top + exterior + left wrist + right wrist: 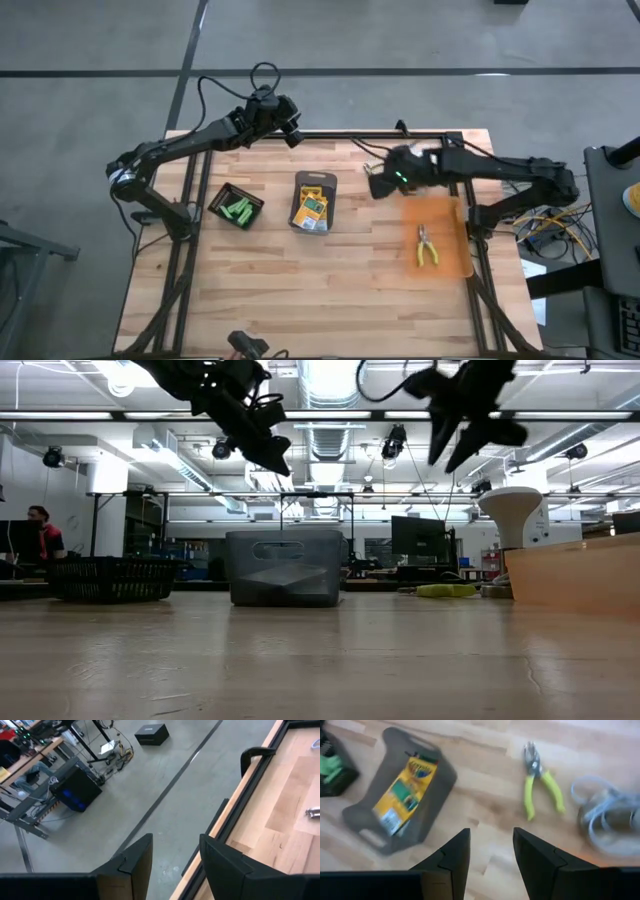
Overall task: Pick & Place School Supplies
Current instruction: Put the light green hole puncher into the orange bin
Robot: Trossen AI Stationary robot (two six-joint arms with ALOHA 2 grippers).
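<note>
Bare wood takes up most of the table [300,300]; most of the near half lies free, and all objects sit in a band across the middle. A black mesh basket [235,206] holding bright-green sticks [238,210] stands near the left edge. A dark grey tray [313,201] at the centre carries the yellow-and-green crayon boxes [312,209], stacked so their count cannot be told. Pliers with yellow-green handles [427,246] lie in an orange bin [436,240] close to the right edge, well apart from the tray.

The left gripper [288,120] is raised over the far edge of the table, its arm stretched from the left side; its fingers [137,860] stand apart with nothing between them, over floor and table rim. The right gripper [381,181] hangs above the table between tray and bin, its arm reaching in from the right; its fingers [455,855] are parted and empty.

Lettering on the top crayon box is too blurred to read.
</note>
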